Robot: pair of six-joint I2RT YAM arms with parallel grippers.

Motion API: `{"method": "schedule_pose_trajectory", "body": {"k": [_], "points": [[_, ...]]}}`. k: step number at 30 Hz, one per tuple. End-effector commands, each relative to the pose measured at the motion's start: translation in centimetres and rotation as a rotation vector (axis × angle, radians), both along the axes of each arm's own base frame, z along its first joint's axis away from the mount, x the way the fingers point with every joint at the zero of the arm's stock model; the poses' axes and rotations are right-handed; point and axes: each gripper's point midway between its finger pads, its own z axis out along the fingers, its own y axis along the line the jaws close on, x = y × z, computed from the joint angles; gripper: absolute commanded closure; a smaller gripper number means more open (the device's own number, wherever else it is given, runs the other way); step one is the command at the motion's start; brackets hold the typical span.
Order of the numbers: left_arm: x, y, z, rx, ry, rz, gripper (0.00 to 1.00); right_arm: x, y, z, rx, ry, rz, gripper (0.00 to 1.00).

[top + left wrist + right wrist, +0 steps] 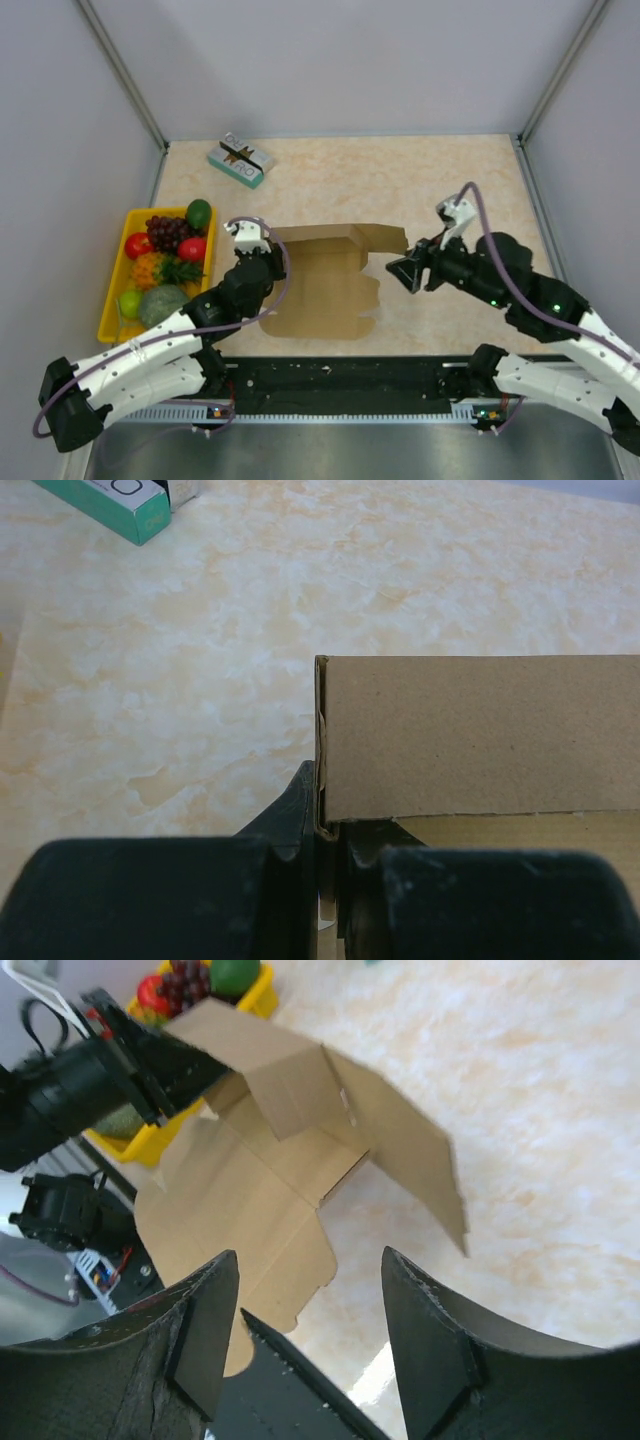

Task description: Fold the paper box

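- Noted print on small teal-and-white box [241, 160] near table's [450, 190] far-left corner, too small to read.
- Found yellow tray [108, 300] of fruit along left edge.
- Pinched paper box's [325, 285] raised far wall in left gripper [325, 850], sheet lying mid-table.
- Showed right gripper [400, 268] spread, beside right flap.

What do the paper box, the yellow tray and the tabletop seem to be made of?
Paper box: thin brown cardboard, matte and unprinted; the left wrist view shows a fibrous face and a creased fold.
Yellow tray: probably plastic, judging by its smooth, uniform colour and moulded rim.
Tabletop: beige marbled pattern, fairly smooth; perhaps laminate or a stone look, but I cannot tell which.
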Motion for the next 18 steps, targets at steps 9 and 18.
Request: {"method": "schedule_pose_trajectory", "body": {"k": [9,18], "points": [[-0.6,-0.6,1.5,-0.022,0.067,-0.029,1.00,-0.6,-2.4,2.6,0.203,0.104,-0.016,0.42],[-1.8,-2.2,1.8,-0.073,0.089,-0.153,1.00,1.7,-6.5,4.2,0.140,-0.064,-0.215,0.24]]}}
